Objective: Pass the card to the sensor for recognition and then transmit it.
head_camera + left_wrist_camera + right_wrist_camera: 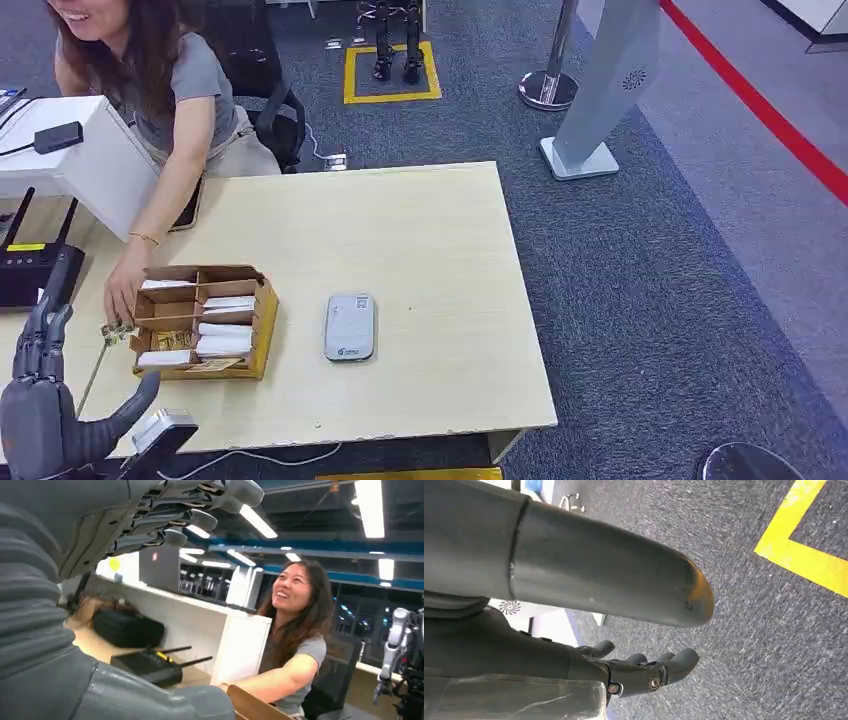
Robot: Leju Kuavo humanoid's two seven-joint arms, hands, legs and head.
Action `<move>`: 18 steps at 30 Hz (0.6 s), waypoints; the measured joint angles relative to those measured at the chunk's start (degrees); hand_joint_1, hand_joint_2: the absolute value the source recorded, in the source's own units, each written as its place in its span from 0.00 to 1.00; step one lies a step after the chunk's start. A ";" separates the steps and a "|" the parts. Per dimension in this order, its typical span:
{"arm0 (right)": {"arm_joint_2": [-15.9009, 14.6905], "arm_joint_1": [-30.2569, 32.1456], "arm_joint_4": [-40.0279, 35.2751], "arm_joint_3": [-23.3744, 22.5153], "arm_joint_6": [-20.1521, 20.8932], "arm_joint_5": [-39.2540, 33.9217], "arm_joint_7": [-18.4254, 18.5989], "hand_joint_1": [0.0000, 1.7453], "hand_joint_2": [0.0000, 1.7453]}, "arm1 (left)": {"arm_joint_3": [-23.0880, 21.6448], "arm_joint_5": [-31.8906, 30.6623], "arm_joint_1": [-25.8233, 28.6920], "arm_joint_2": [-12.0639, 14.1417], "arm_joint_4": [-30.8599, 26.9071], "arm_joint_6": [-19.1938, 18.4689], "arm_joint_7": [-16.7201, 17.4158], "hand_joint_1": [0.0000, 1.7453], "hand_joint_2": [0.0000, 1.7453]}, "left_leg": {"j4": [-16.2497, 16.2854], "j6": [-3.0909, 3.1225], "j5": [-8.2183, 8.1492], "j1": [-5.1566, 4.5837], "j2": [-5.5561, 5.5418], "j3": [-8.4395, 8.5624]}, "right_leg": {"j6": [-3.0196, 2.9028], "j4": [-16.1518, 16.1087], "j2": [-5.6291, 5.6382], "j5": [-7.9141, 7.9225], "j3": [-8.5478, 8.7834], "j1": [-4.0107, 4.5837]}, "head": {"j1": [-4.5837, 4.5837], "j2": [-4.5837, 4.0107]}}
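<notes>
Reaching starts from the left hand (45,400), raised at the worktop (430,230) corner, fingers spread, grasping nothing. Right hand (644,672) hangs over carpet, released. Cards (225,340) sit in the wooden organizer (262,325); sensor (349,327) just beside. Approach slowly: a person's hand (122,295) touches the organizer.

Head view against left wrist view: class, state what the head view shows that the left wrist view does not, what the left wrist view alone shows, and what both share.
Head view alone: the grey sensor lying flat on it, the cards in the cardboard box, and the grey carpet.
Left wrist view alone: the ceiling lights overhead.
Both: the robot's left hand, raised, fingers apart, holding nothing; the person reaching toward the box; the black router; the wooden table.
</notes>
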 joint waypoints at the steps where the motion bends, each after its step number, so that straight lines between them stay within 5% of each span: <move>1: 0.00 0.00 0.00 -0.04 -0.02 0.02 0.00 0.00 0.00 | -0.66 -1.40 0.25 0.39 -0.09 0.17 0.90 0.00 1.00 | 0.00 0.00 0.00 0.01 0.00 0.00 | 0.00 0.00 -0.01 0.00 0.00 0.00 | -0.02 0.00; 5: 0.00 0.01 0.00 -0.39 -0.09 0.02 0.13 0.00 0.00 | -2.71 -4.91 1.12 2.24 -0.09 -0.70 4.78 0.00 1.00 | 0.00 0.00 0.00 0.01 -0.01 0.00 | 0.00 0.00 -0.01 0.00 0.00 0.00 | 0.00 -0.02; 12: 0.00 0.02 0.00 -0.74 -0.31 0.02 0.13 0.00 0.00 | -4.48 -5.78 1.67 3.73 -0.09 -1.52 6.04 0.00 1.00 | -0.01 0.00 0.00 0.00 -0.01 0.00 | -0.01 0.00 -0.01 0.00 0.00 0.00 | 0.00 -0.02; 18: 0.00 -0.01 -0.02 -0.79 -0.42 0.46 0.13 0.00 0.00 | -6.73 -14.02 0.39 6.53 3.55 -9.72 13.70 0.00 1.00 | -0.01 0.00 0.00 0.01 0.00 0.01 | -0.01 0.00 -0.01 0.00 0.00 0.00 | 0.02 -0.02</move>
